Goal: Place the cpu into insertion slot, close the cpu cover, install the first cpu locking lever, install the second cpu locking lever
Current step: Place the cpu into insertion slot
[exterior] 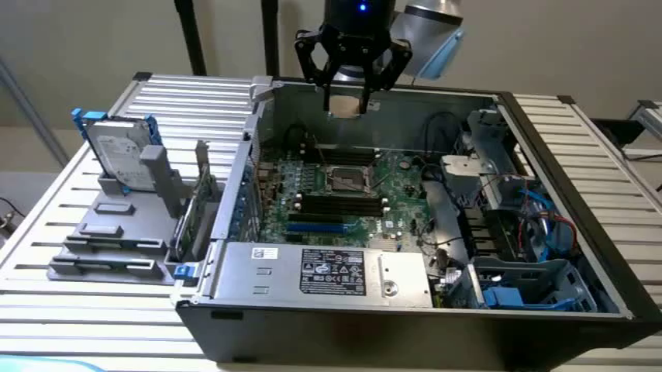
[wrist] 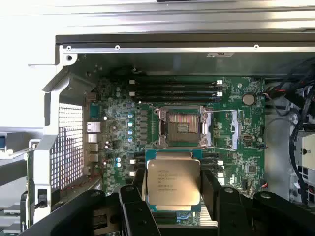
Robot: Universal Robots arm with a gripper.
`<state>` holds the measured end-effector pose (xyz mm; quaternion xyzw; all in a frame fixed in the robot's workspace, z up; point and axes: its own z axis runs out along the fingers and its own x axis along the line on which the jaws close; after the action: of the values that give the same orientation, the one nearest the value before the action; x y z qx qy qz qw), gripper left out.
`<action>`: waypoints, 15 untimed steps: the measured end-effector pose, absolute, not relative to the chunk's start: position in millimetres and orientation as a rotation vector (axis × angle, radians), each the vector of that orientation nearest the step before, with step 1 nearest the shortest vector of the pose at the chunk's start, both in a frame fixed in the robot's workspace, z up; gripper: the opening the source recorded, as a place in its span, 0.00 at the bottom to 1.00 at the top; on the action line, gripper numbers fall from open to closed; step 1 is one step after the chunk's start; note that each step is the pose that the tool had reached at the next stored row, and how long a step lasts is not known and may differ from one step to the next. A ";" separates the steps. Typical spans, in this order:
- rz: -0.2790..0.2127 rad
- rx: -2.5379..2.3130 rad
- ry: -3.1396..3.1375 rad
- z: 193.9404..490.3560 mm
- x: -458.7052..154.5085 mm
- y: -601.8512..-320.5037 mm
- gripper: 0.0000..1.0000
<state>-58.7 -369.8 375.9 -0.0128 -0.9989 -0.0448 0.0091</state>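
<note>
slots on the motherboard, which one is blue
The long slot closest to the silver power supply box; the memory slots beside the socket are black.

A pale slatted metal table (exterior: 83, 310) is carrying the whole setup, its ribs running across the exterior view. An open black computer case (exterior: 414, 337) is lying on its side on the slats, and a grey plastic holder (exterior: 108, 240) is sitting just beside it, toward the exterior view's left.

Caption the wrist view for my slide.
Chip gripped in the jaws above the open computer case; socket empty, cover swung aside.
</note>
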 end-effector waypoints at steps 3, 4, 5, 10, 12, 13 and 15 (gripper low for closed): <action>-0.140 -0.040 -3.120 375.9 -58.7 -369.8 0.54; -0.140 -0.040 -3.120 375.9 -58.7 -369.8 0.54; -0.140 -0.040 -3.120 375.9 -58.7 -369.8 0.54; -0.140 -0.040 -3.120 375.9 -58.7 -369.8 0.54; -0.140 -0.040 -3.120 375.9 -58.7 -369.8 0.54; -0.140 -0.040 -3.120 376.0 -58.6 -369.6 0.54; -0.138 -0.040 -3.120 375.6 -57.8 -368.4 0.54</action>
<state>-57.8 -368.4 375.6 -0.0128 -0.9989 -0.0443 0.0091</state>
